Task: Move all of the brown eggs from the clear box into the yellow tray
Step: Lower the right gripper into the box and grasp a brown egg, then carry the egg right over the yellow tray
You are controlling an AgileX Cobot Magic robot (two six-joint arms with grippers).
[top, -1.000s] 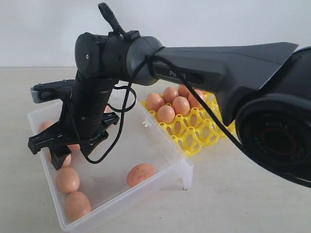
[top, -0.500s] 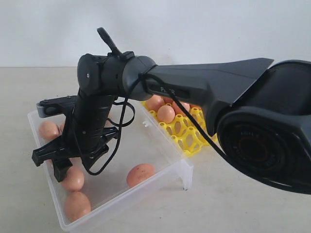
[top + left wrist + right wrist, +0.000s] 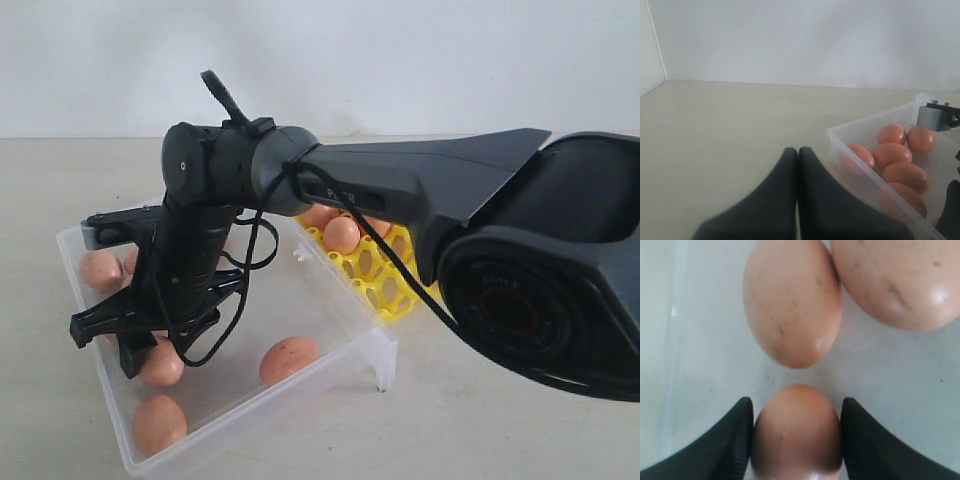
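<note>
**me:** In the clear box [image 3: 300,285], toward its left end in the exterior view, my right pincer [image 3: 796,405] is clamped on one brown egg [image 3: 796,440] down on the box floor, with a finger flat against each long side. Two more eggs [image 3: 792,305] lie just ahead of it, side by side. Some are already in the yellow tray [image 3: 385,285] just beside the box.

**other:** How hard would you squeeze that?

**me:** Barely, I reckon. It's a light thing with a stiff shell, but brittle, and smooth enough to squirt out if you pinch it near a tip. I'd hold it across the widest part, like now, and lift straight up so it doesn't knock the neighbours.

**other:** And the other arm?

**me:** My left pincer [image 3: 797,150] is pressed together and empty, over the desk [image 3: 715,125] beside the box.
</note>
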